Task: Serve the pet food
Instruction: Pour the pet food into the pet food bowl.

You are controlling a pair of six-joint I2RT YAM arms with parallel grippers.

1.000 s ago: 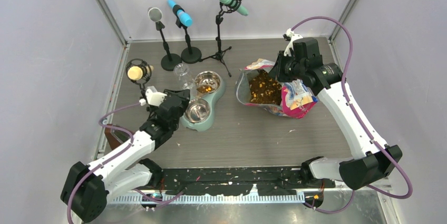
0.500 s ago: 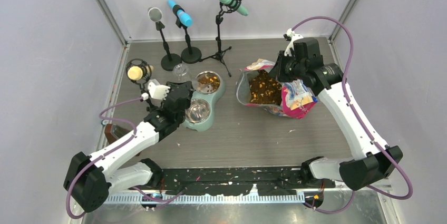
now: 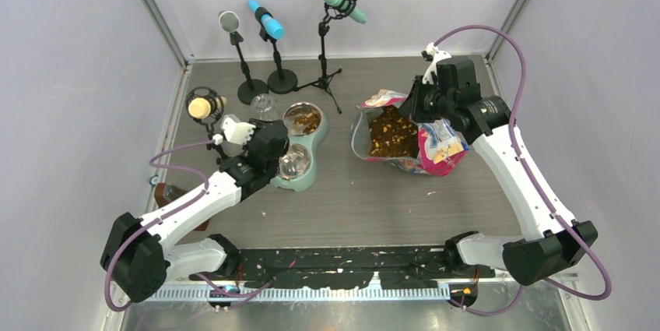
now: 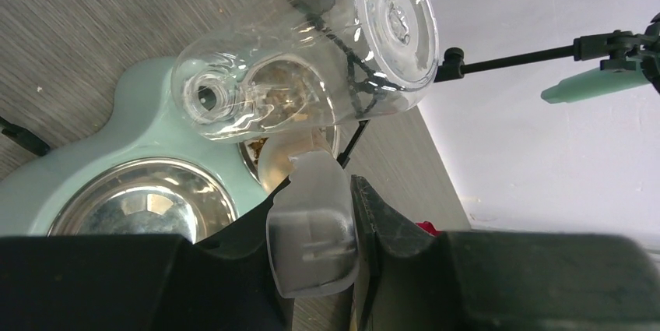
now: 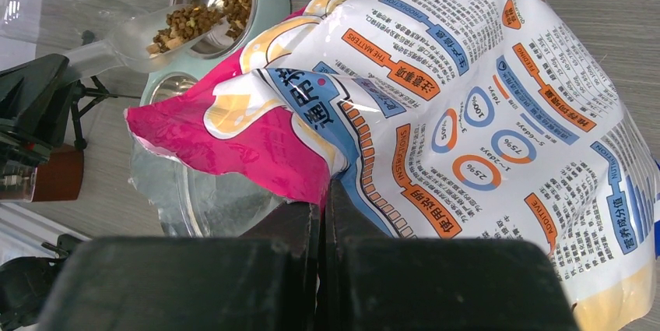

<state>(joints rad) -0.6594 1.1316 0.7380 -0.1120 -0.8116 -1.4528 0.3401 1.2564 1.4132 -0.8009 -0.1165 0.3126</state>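
The left gripper [image 3: 265, 138], closed partway on the clear scoop [image 4: 311, 51] by its handle, has swung toward eleven o'clock and tips it over the feeder [image 3: 321, 146]'s far bowl [image 3: 293, 112], where kibble [image 3: 306, 121] now lies. More fills the bag [image 3: 437, 144] at two o'clock, its rim pinched tight by the right gripper [image 5: 323, 191]. One serving looks nearly delivered.

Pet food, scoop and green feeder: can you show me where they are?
pet food [image 3: 387, 132], top view, on the brown pile.
scoop [image 4: 311, 58], left wrist view, on its clear cup.
green feeder [image 4: 148, 132], left wrist view, on its green rim.
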